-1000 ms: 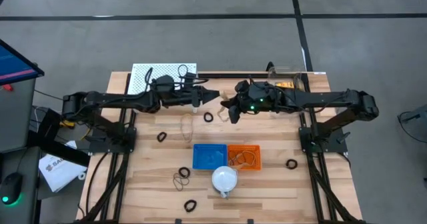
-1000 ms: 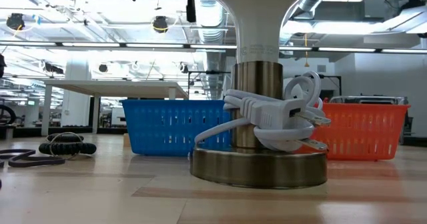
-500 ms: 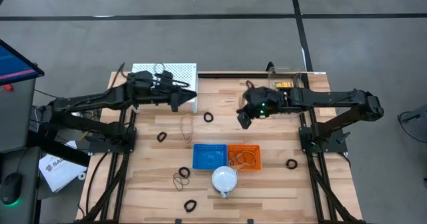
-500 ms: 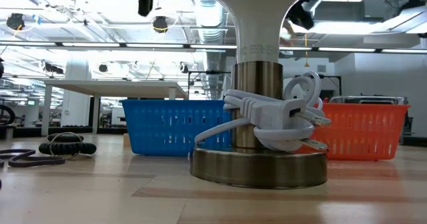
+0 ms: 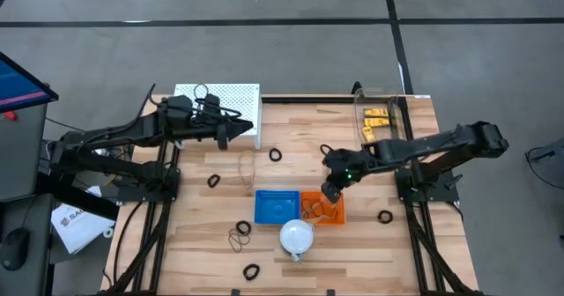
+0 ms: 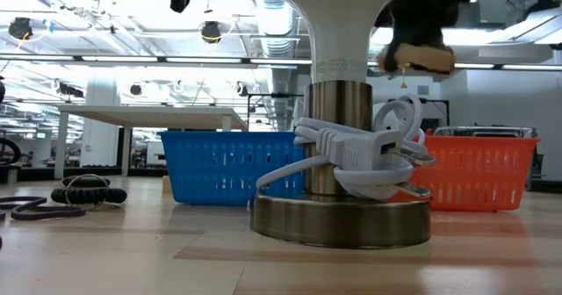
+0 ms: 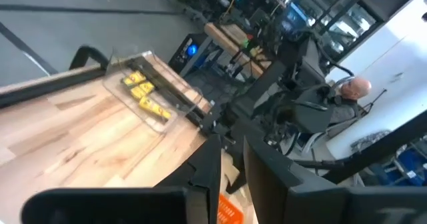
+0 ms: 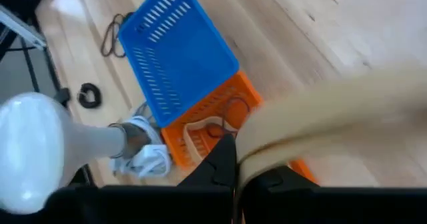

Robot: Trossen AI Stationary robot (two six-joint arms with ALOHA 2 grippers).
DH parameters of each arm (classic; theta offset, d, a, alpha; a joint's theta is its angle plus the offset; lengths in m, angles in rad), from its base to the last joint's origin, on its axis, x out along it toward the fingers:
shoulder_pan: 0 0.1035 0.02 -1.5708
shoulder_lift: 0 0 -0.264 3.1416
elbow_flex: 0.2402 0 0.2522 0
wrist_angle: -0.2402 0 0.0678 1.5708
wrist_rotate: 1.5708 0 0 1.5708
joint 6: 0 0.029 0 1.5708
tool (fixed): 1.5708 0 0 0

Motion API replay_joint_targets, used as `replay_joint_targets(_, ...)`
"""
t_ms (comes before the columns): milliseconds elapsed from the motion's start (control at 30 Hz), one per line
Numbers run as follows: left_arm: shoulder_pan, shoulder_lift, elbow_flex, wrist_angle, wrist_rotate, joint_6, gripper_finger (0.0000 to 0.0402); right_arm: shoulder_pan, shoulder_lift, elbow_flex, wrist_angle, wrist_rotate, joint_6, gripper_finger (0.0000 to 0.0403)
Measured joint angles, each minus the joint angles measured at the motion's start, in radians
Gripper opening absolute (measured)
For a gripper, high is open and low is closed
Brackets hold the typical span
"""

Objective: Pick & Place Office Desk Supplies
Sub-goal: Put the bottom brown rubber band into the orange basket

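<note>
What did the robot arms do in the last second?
The right gripper, shut on a tan rubber band, swung from the table's middle back to above the orange basket. The left gripper pulled back toward the white perforated board. The baskets, lamp and loose black rings stayed put.

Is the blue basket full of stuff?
No. From above, the blue basket looks bare inside, while the orange basket beside it holds rubber bands.

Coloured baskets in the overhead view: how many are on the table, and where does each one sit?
2. The blue basket sits near the middle of the table. The orange basket sits against its right side. None appears hidden.
</note>
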Motion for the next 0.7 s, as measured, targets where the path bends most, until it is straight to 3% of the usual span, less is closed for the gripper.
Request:
replay_joint_targets(100, -0.009, 0.012, 0.000, 0.006, 0.000, 0.000, 0.0057, 0.044, -0.001, -0.053, 0.119, 0.024, 0.022, 0.0000)
replay_joint_targets(367, -0.026, 0.023, -0.001, 0.000, 0.000, 0.000, 0.0057, 0.161, -0.001, -0.204, 0.242, 0.183, 0.101, 0.0000)
replay_joint_targets(700, -0.053, 0.022, 0.000, 0.003, 0.000, 0.000, 0.0057, 0.249, 0.001, -0.273, 0.376, 0.309, 0.074, 0.0000)
